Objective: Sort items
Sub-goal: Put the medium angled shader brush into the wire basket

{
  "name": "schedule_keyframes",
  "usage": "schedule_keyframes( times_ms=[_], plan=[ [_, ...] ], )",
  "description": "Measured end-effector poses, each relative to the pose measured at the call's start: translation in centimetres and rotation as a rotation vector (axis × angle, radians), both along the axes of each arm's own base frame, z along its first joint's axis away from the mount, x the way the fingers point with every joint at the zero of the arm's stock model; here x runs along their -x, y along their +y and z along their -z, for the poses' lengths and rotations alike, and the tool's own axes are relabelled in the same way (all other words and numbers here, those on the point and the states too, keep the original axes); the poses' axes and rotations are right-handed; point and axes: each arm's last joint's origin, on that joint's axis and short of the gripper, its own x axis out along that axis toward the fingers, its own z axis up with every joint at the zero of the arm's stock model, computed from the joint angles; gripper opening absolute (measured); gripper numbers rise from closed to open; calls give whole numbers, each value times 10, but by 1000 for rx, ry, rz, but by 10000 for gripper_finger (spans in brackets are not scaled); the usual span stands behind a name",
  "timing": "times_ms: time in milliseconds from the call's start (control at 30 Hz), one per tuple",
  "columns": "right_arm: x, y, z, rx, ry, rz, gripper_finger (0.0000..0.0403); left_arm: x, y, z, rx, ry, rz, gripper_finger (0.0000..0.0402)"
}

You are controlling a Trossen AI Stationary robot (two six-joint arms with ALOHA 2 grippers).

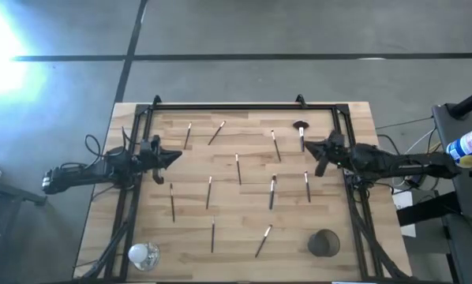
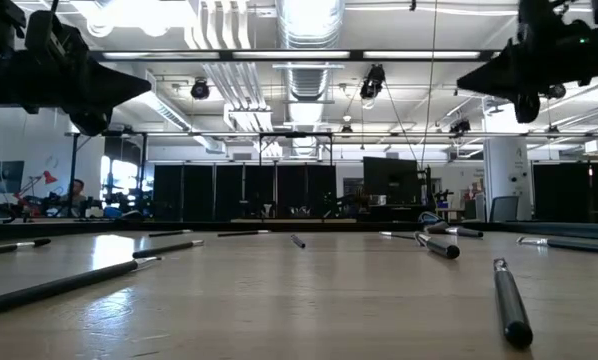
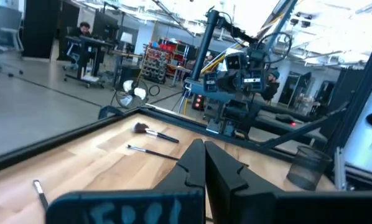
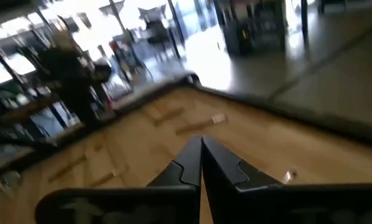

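**Both hands closed and empty above scattered brushes**

Overhead view. The wooden desk (image 1: pixel 244 229) carries the items (image 1: pixel 238 169), slim sticks lying singly and apart across the centre of the frame; one with a wide round dark head (image 1: pixel 301 126) lies at upper right. The left hand (image 1: pixel 175 156), at centre left, has its fingers pressed together and grips nothing. The right hand (image 1: pixel 309 147), at centre right, is likewise closed and empty. A shiny silver cup (image 1: pixel 143 254) stands at lower left, a dark round cup (image 1: pixel 324 243) at lower right.
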Motion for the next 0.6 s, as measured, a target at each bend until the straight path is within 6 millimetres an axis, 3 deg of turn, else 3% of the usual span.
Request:
schedule_keyframes(
  times_ms=[267, 467, 600],
  plan=[
    [-38, 7, 2, -284, 404, 62, 8, 0, 1, 0, -26, 5, -36, 0],
    [-40, 21, 13, -517, 688, 226, 8, 0, 1, 0, -11, 8, -51, 0],
    [-43, 28, 27, -671, 760, 261, 24, 0, 1, 3, 7, 23, -49, 0]
  ],
)
